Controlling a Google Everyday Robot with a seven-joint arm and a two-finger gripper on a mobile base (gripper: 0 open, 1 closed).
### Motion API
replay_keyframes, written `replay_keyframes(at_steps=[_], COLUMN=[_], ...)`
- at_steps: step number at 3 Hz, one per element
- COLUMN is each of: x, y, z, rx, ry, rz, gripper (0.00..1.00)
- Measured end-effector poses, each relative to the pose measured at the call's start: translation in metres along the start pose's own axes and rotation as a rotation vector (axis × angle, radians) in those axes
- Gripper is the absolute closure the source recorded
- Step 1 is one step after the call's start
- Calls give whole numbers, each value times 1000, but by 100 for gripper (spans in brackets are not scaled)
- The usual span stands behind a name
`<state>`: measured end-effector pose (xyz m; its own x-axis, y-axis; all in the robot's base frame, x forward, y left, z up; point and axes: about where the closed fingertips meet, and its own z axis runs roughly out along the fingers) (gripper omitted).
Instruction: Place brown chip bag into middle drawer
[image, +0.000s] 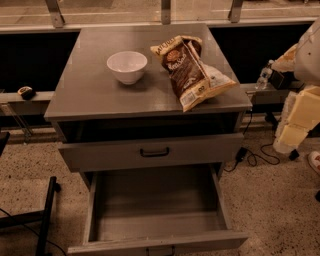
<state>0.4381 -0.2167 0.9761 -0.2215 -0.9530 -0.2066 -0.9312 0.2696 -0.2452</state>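
Camera view.
- Bag (192, 70): lying on cabinet top (90, 95), right half, just beside bowl (127, 66), not touching. Lower corner poking past the top's front-right edge.
- Drawer (155, 200): pulled well out at the bottom, nothing inside. Upper drawer (150, 152) above it, looking slightly out as well.
- Gripper (292, 131): at right edge of view, beside the cabinet and above top level, well apart from bag. Spread wide. Holding nothing, as far as seen.
- Task not yet begun, judging by the bag's position.

Risks, as judged:
- Approach from the right side likely to meet the overhanging corner first. A nudge there could tip the bag off the edge onto the floor.
- Crinkly, slack foil: a pinch on a loose fold could slip or leave the bag swinging.
- Reach overshooting leftward: bowl knocked or pushed along.
- Descent to drawer: upper drawer front in the way if kept too close in. Possible snag.
- Long bag released off-centre: end left hanging over a side wall.
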Motion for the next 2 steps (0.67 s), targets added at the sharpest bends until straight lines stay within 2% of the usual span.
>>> replay_keyframes(at_steps=[1,2], x=[0,-11], y=[0,-20], z=[0,14], rx=[0,5], ry=[0,-44], rz=[0,72], gripper=[0,0])
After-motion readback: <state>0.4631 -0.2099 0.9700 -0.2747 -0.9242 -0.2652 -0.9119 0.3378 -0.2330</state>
